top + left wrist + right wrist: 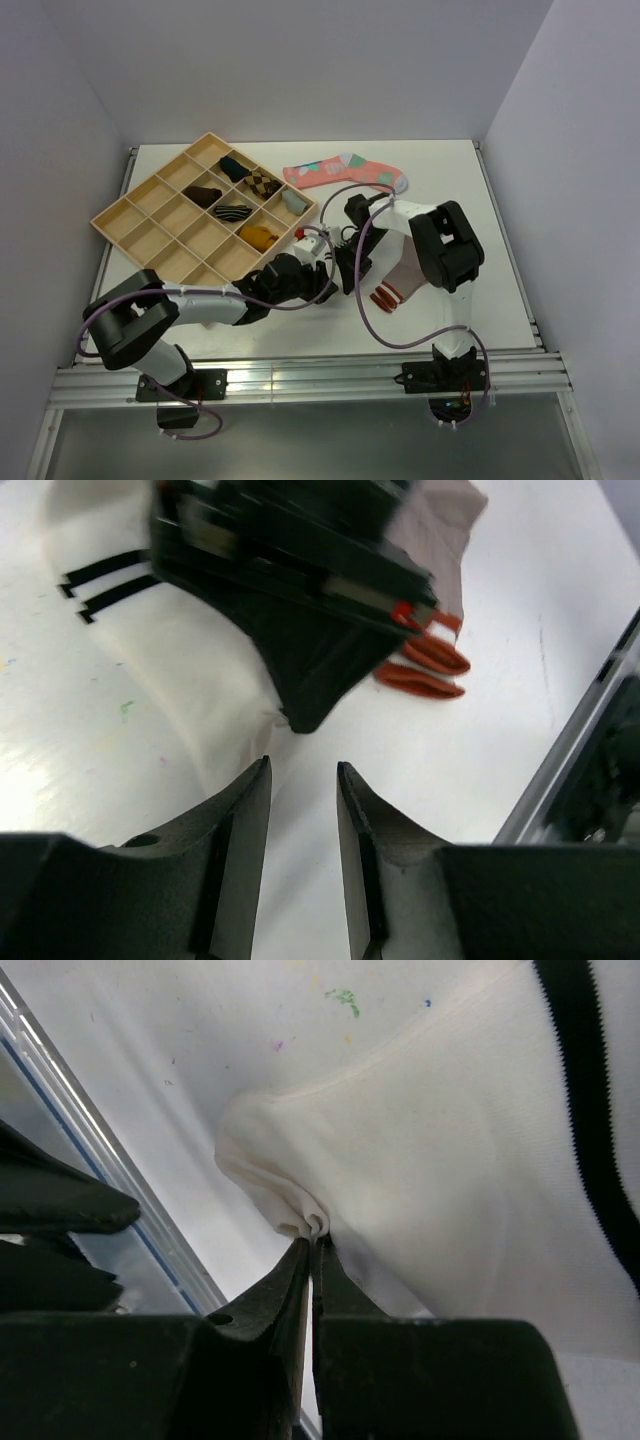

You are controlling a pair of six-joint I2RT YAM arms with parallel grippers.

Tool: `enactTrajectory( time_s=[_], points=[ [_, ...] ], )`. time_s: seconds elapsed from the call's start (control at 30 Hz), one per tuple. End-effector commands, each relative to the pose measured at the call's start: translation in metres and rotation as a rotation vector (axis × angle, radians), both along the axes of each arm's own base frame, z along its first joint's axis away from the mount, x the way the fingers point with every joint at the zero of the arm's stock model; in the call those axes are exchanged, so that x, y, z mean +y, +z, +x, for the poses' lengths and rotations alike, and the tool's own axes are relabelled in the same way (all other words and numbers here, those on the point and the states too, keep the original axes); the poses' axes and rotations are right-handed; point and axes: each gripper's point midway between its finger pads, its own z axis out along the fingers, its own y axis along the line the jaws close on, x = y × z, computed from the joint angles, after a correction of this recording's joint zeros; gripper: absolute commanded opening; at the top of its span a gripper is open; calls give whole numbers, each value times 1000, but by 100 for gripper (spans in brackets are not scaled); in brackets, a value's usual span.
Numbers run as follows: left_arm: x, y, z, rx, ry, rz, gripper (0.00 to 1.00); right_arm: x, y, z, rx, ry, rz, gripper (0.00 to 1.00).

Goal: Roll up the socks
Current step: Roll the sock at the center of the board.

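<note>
Seeing white ankle sock (450, 1160) spread flat on bench (150, 1050), close to the near edge between the two arms, two dark cuff stripes (110, 570) at upper left in the left wrist view. Got right claw (312, 1240) pinched fully closed on a small bunched fold at the sock's edge: fabric puckered right at the tips, rest of the sock lying on the bench. Got left claw (303, 790) parted with a narrow gap, nothing between its fingers (240, 840), hovering just short of that same fold and pointing at the right claw's tip. From top view, both claws nose to nose near bench centre, left arm reaching in from the left, right arm folded over and pointing back toward the near edge. Taupe-brown sock (402, 275) just right of the white one, partly under the right arm, red-striped cuff (385, 298) toward the near edge; can't tell how the two socks overlap, right claw body blocks it. Coral-pink sock (345, 170) with teal and white patches well apart at the back of the bench. Tan compartment tray (150, 235) at back left, set at an angle, rolled sock bundles (258, 236) in several compartments. Metal rail (90, 1130) along the near bench edge.
</note>
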Motion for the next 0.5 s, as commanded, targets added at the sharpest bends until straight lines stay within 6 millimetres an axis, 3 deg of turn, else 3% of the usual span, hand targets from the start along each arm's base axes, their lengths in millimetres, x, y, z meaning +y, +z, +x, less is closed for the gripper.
enactTrajectory(
  time_s=[0.0, 0.27, 0.47],
  points=[
    [-7, 0, 2, -157, -37, 27, 38, -11, -8, -1, 59, -7, -68, 5],
    [-21, -23, 2, -195, -80, 111, 42, -16, -9, 2, 91, -25, -93, 5],
    [-27, -25, 3, -215, -99, 127, 41, -20, -9, 4, 97, -35, -109, 4]
  ],
)
